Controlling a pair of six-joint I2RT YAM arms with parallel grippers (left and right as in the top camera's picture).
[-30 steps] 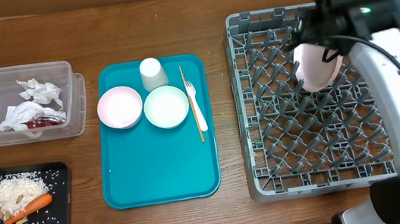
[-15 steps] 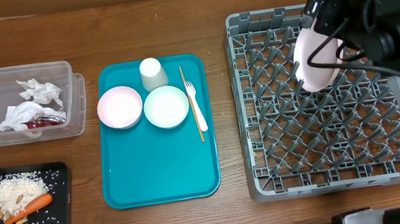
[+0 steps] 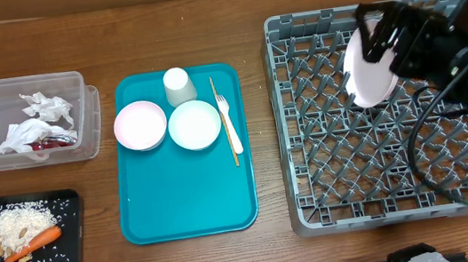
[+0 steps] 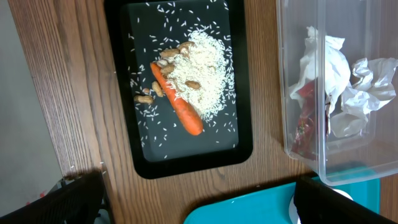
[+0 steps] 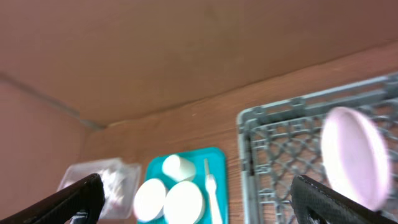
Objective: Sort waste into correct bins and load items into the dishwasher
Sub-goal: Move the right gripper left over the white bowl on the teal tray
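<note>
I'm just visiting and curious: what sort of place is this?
Likely a mock kitchen clean-up station: a grey dish rack holding a plate, a teal tray of dishes, and a clear tub of crumpled napkins.

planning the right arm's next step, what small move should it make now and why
Probably swing the right gripper toward the teal tray for the white bowl: its jaws are open and empty, and the pink plate already stands on edge among pegs of the dish rack.
</note>
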